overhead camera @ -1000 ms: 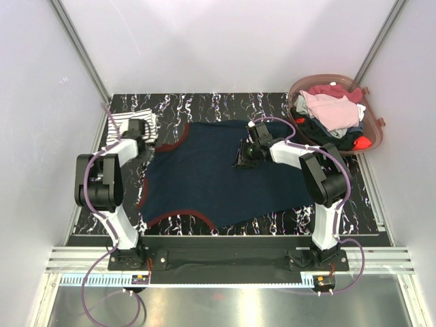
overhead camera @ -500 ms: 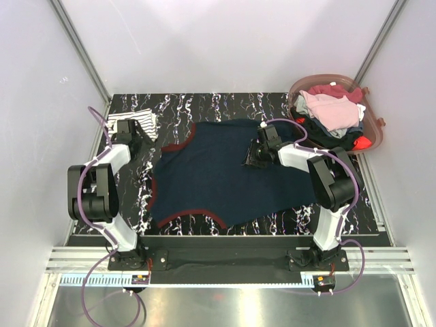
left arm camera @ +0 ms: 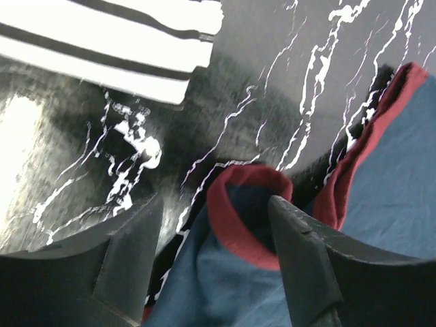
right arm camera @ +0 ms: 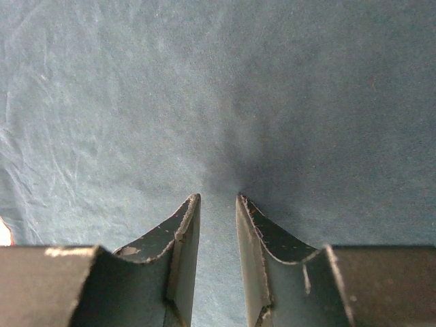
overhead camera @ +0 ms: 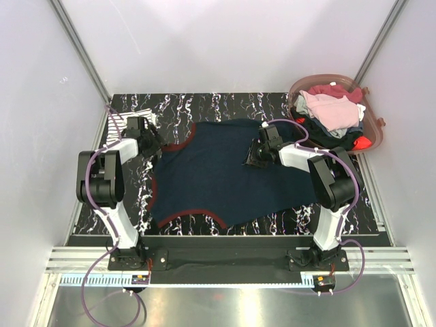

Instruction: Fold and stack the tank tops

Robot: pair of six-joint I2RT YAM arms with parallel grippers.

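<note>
Left gripper (left arm camera: 214, 204) gapes wide, holding nothing, the navy tank top's (overhead camera: 218, 177) red-trimmed strap (left arm camera: 248, 174) humped between its jaws; sink lower, then close squarely across the trim.

Lab test cell: white panel walls (overhead camera: 225, 41), aluminium rails (overhead camera: 381, 260), marbled table (overhead camera: 204, 105).

Tank tops on the table (overhead camera: 204, 105): two, namely one navy top (overhead camera: 225, 170) and one striped top (left arm camera: 116, 41).
Basket (overhead camera: 378, 133): one, holding one heap of garments (overhead camera: 330, 109); their number cannot be told.
Arms: two, left arm (overhead camera: 102, 180) and right arm (overhead camera: 330, 180).
Grippers: two, left gripper (left arm camera: 214, 225) and right gripper (right arm camera: 218, 204), with two fingers each.
</note>
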